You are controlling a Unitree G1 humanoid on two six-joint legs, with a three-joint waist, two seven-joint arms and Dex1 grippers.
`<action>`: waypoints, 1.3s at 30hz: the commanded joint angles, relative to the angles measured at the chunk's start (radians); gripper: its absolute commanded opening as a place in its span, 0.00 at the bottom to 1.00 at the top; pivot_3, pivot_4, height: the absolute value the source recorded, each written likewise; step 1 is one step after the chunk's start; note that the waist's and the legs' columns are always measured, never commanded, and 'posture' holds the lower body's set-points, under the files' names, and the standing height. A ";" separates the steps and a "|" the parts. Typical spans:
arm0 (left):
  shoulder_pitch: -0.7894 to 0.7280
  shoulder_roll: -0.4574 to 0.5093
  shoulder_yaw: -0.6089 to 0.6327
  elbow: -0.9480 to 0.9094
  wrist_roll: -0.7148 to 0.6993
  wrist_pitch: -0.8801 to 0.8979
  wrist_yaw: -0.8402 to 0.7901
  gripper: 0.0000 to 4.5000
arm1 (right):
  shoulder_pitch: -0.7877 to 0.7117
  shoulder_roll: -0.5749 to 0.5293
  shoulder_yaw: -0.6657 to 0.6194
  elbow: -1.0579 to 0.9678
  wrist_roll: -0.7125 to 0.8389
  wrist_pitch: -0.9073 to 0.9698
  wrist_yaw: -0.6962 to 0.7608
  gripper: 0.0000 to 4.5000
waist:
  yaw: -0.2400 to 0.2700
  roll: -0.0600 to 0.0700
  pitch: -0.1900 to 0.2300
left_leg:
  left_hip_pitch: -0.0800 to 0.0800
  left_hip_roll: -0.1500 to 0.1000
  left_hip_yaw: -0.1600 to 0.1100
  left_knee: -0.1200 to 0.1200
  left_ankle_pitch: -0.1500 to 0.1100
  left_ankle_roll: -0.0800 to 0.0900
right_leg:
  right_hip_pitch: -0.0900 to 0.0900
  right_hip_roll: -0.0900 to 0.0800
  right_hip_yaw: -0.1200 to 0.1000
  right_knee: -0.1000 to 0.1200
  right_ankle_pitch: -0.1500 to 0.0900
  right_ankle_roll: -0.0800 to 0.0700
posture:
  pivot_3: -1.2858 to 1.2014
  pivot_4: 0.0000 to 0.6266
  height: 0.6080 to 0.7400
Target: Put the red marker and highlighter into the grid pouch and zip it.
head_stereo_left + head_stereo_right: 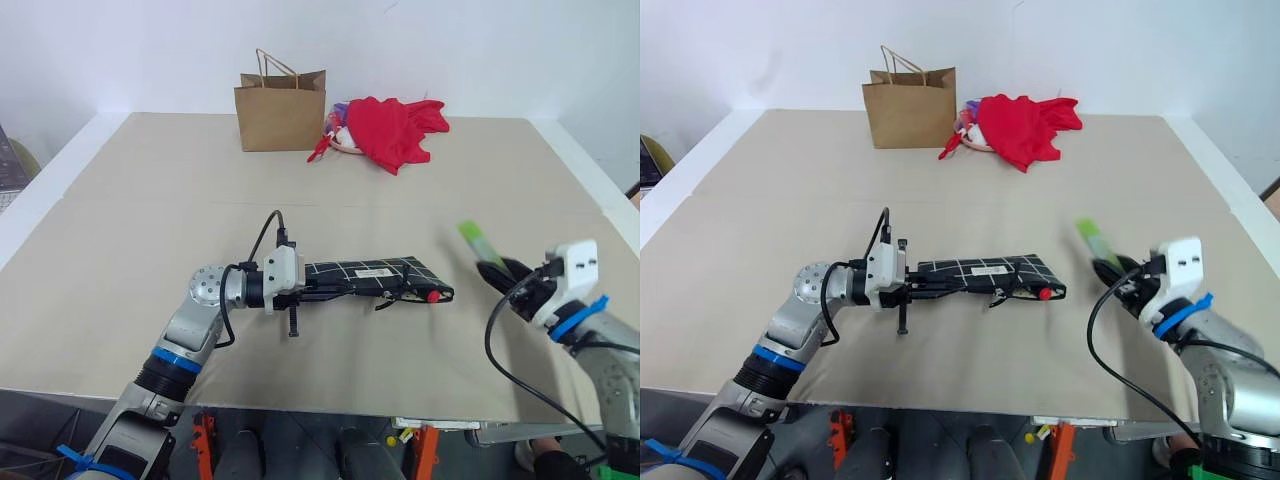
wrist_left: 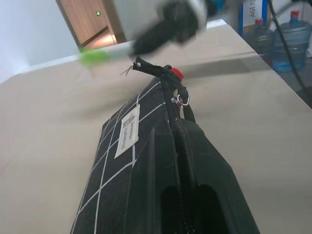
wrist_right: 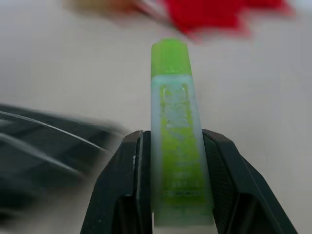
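The grid pouch (image 1: 380, 272) lies flat on the tan table, black with white lines and a small white label (image 2: 127, 131). My left gripper (image 1: 318, 287) is shut on its left end, pointing level to the right. The red marker's red end (image 1: 432, 296) pokes out of the pouch's right-hand opening, also seen as the red marker (image 2: 175, 73). Just right of the pouch, my right gripper (image 1: 497, 270) is shut on the highlighter (image 3: 175, 122), whose light-green cap points up and away, clear of the table. The highlighter (image 1: 474, 240) is apart from the pouch.
A brown paper bag (image 1: 281, 108) stands at the back of the table, with a red cloth bundle (image 1: 398, 128) beside it on the right. The table's front edge (image 1: 300, 405) runs close below both arms.
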 commanded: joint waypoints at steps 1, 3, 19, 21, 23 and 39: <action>-0.016 0.002 0.013 -0.015 -0.009 -0.006 -0.007 0.00 | 0.037 -0.124 -0.028 -0.107 0.185 0.116 0.192 0.24 | 0.007 -0.001 0.000 | 0.000 0.000 0.000 0.000 0.000 0.000 | 0.000 0.000 0.000 0.000 0.000 0.000 | 0.52 0.24 1.00; -0.016 0.000 0.012 -0.015 -0.008 -0.007 -0.008 0.00 | 0.091 -0.191 -0.015 -0.113 0.175 0.119 0.265 0.24 | 0.016 -0.004 0.001 | -0.001 0.000 -0.001 0.000 0.000 0.000 | 0.001 -0.001 -0.002 0.000 -0.002 0.000 | 0.52 0.24 1.00; -0.005 -0.003 0.008 -0.026 -0.002 -0.011 -0.006 0.00 | 0.203 -0.307 -0.002 0.025 0.023 0.037 0.432 0.24 | 0.023 -0.006 0.002 | -0.001 -0.004 -0.001 0.002 0.000 0.000 | 0.003 -0.005 -0.003 -0.002 -0.002 0.002 | 0.52 0.24 1.00; -0.005 -0.003 0.008 -0.027 -0.001 -0.010 -0.005 0.00 | 0.203 -0.306 -0.012 0.025 0.031 0.039 0.449 0.24 | 0.023 -0.006 0.002 | -0.001 -0.004 -0.001 0.002 0.000 0.000 | 0.002 -0.005 -0.003 -0.002 -0.002 0.002 | 0.52 0.24 1.00; -0.005 -0.003 0.008 -0.026 0.000 -0.011 -0.004 0.00 | 0.208 -0.312 -0.030 0.017 0.057 0.056 0.479 0.24 | 0.023 -0.006 0.002 | -0.001 -0.004 -0.001 0.002 0.000 0.000 | 0.003 -0.005 -0.003 -0.002 -0.002 0.002 | 0.52 0.24 1.00; -0.007 -0.006 0.008 -0.021 0.001 -0.011 0.001 0.00 | 0.212 -0.321 -0.026 0.042 0.047 0.082 0.493 0.24 | 0.023 -0.006 0.002 | -0.001 -0.004 -0.001 0.002 0.000 0.000 | 0.003 -0.005 -0.003 -0.002 -0.002 0.002 | 0.52 0.24 1.00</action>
